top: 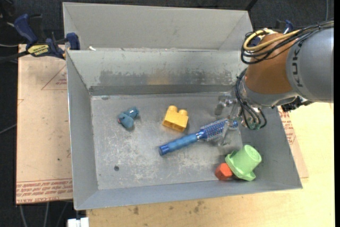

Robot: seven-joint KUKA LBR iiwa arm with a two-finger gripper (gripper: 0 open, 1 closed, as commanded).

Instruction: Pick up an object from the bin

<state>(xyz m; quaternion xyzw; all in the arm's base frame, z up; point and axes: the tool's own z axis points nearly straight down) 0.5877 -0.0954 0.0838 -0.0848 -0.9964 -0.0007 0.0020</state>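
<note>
My gripper [225, 122] is low in the right part of the bin, its fingers apart. One fingertip [221, 104] shows above the bristle head of a blue brush [183, 142], the other just below that head. The brush lies slanted, with its handle pointing down-left and its head at the gripper. I cannot tell if the fingers touch it. A yellow toy brick [176, 118] sits left of the gripper. A green cup [244, 161] lies on its side just below the gripper, with a small orange-red piece [223, 171] against it.
A small grey-blue piece [128, 118] lies alone in the left part of the bin floor. The arm with its orange cover and cables comes in over the bin's right wall.
</note>
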